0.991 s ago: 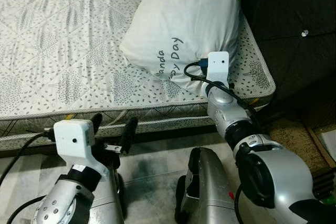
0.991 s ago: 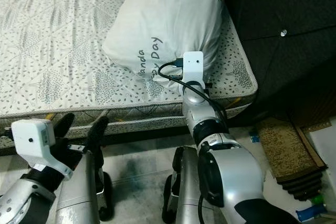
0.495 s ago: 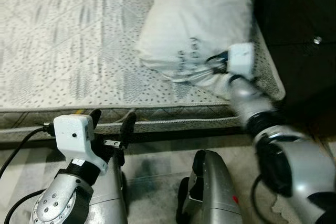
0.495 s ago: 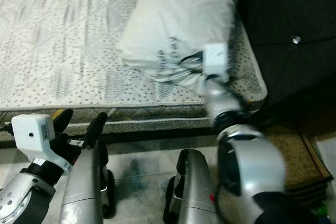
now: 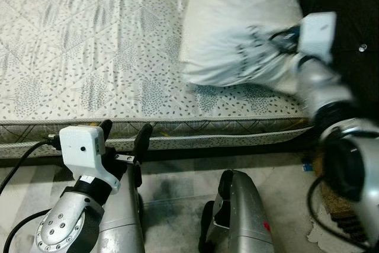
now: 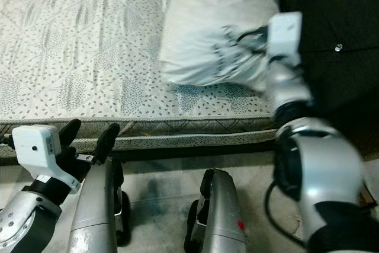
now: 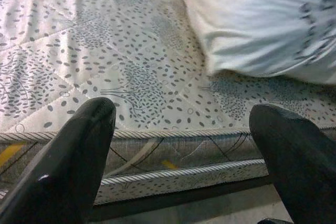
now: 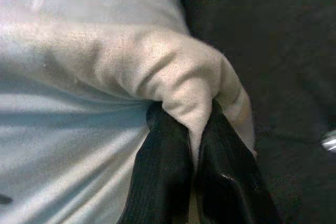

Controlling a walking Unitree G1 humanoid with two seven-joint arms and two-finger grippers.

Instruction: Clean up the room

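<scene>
My right gripper point(image 8: 191, 145), pinched shut on the soft white printed pillow point(image 5: 237, 34), has dragged it toward the dark padded headboard point(image 5: 349, 4), so I think it is nearly in place, while my left gripper point(image 5: 124, 140) hangs open.

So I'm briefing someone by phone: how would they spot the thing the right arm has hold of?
Find the patterned mattress. At its end beside the dark headboard lies a plump white pillow with dark lettering. It is the only loose item on the bed, and the right tool pinches a fold of its corner.
</scene>
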